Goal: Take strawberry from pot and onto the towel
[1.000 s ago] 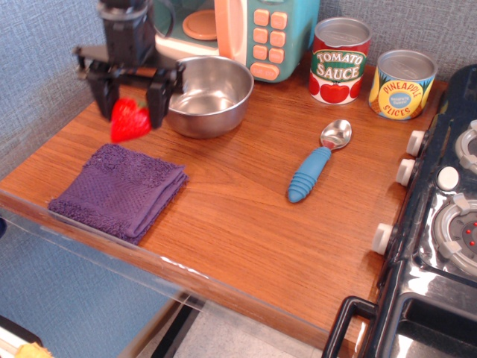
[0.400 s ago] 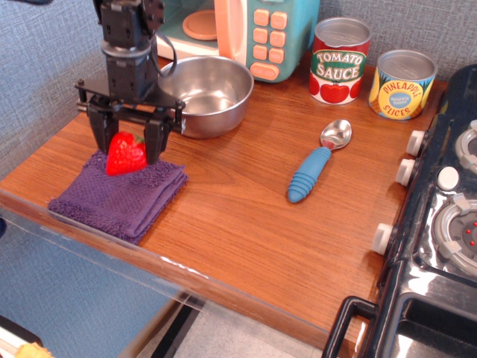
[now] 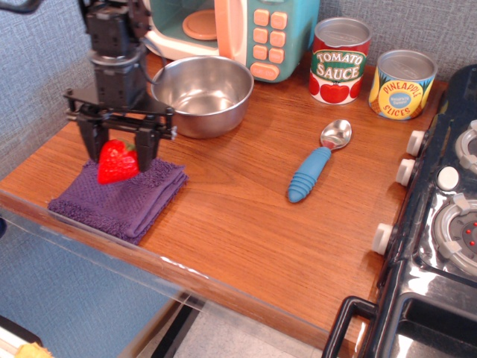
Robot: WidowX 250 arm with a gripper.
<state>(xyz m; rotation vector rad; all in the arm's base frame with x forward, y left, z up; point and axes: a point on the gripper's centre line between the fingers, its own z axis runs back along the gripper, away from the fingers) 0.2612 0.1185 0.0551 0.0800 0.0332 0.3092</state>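
The red strawberry (image 3: 117, 161) sits between the black fingers of my gripper (image 3: 118, 153), which is shut on it right over the purple towel (image 3: 119, 198). I cannot tell whether the strawberry's tip touches the cloth. The towel lies at the front left of the wooden counter. The silver pot (image 3: 202, 95) stands behind and to the right of the gripper, with nothing showing inside it.
A blue-handled spoon (image 3: 317, 162) lies mid-counter. A tomato sauce can (image 3: 339, 61) and a pineapple slices can (image 3: 402, 83) stand at the back right. A toy microwave (image 3: 238, 30) stands behind the pot. A toy stove (image 3: 440, 216) borders the right side.
The gripper carried the strawberry from beside the pot forward and down, then slightly left, to just over the towel. It stayed shut on it.
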